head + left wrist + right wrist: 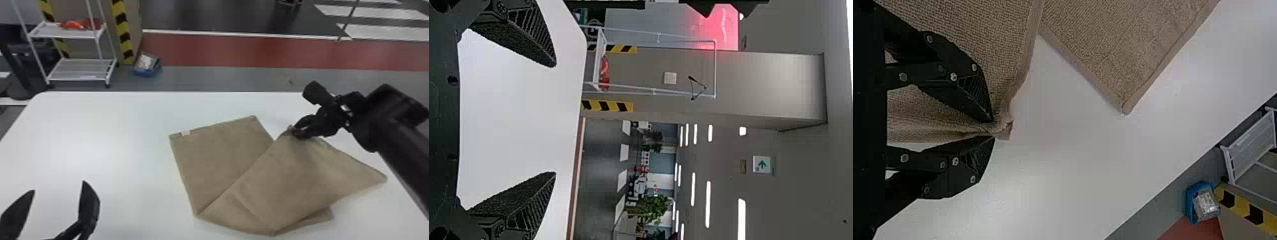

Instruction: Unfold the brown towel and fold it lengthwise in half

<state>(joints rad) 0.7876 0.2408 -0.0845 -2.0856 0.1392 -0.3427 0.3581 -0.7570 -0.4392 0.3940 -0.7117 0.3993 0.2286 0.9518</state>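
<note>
Towel: brown towel (217, 159) on the right half of the white table (95, 127), partly opened out, reaching from around the middle toward the right side.
Left panel: lies flat, its far edge slanting; a small pale tag (185, 132) sits on that edge, near the left corner.
Right panel: slants across from the near left toward the far right and overlaps the left panel; another corner points to the right, and an under layer shows at the near right.
Gap: an open notch of tabletop between the two panels on the far side.
Right gripper (296, 131): in from the right, at the towel's far edge, fingertips pinching a corner. In its wrist view the cloth is bunched into creases between the tips, a bit of hem poking past them. Height of that corner above the table: cannot tell.
Left gripper (57, 186): near left, well apart from the towel, fingers spread wide with nothing between them.
Backdrop: beyond the table at far left, a white rack (63, 36) with an orange-red item (75, 25) on a shelf; blue bin (147, 71) on the floor just beside it.
</note>
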